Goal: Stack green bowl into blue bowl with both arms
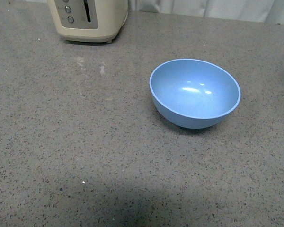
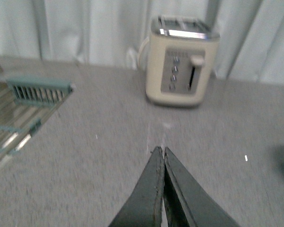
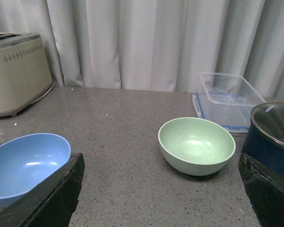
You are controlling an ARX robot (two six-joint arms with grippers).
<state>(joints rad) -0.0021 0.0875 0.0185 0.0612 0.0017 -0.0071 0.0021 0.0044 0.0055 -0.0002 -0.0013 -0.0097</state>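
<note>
Green bowl (image 3: 197, 145) round and matte, blue bowl (image 1: 195, 93) smooth-walled, speckled countertop (image 1: 85, 142)

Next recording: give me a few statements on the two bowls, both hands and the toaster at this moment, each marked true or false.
1. The green bowl sits inside the blue bowl. False: they stand apart on the counter, each empty.
2. The left hand is shut with nothing in it. True.
3. The right hand is clamped on the green bowl's rim. False: it is open and touches neither bowl.
4. The toaster stands upright. True.
</note>
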